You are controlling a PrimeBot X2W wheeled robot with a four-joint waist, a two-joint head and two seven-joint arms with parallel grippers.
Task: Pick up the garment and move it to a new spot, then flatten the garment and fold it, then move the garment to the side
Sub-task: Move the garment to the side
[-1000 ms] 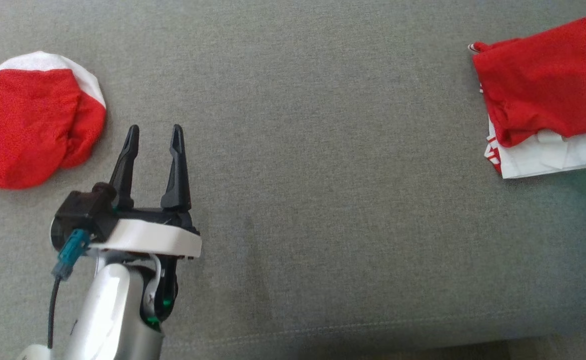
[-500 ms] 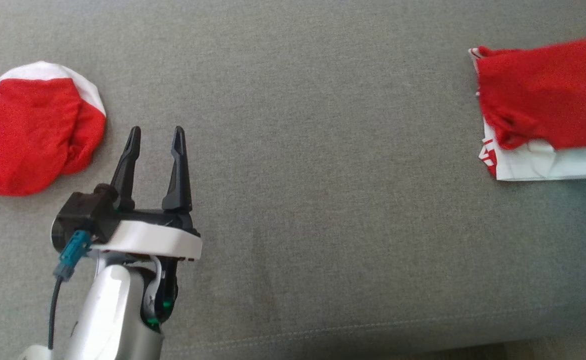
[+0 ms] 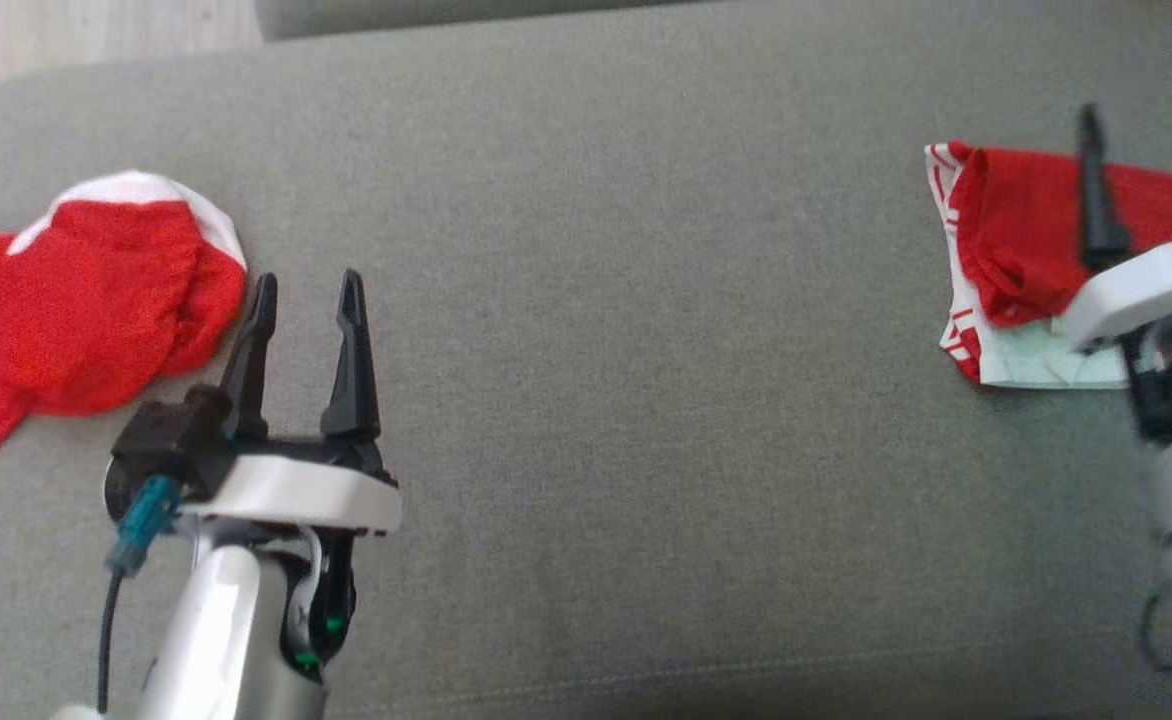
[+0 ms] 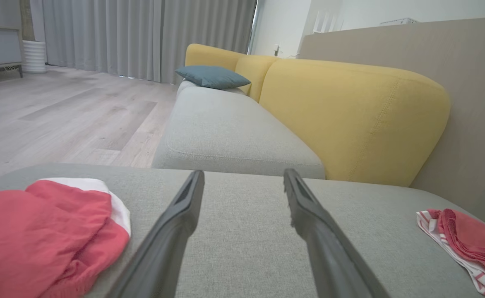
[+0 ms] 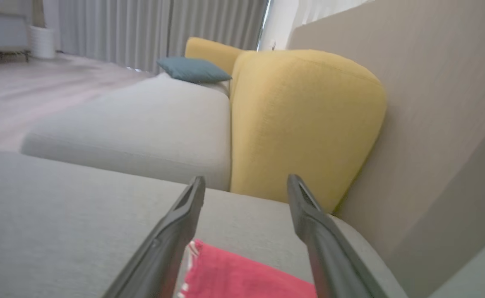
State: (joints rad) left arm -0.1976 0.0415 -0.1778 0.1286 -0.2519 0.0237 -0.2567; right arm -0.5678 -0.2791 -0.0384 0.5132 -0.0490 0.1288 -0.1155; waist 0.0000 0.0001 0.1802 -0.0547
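In the head view I'm seeing the left gripper (image 3: 308,290) and the right gripper (image 3: 1138,108) both spread wide, holding nothing, with the folded garment (image 3: 1016,230) lying at the cushion's (image 3: 646,400) right end; the right wrist view is putting it just under that gripper, so I'm fearing a low sweep snagging the fold open.

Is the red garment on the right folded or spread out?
Folded: the garment lies as a compact bundle, red layer over a white one.
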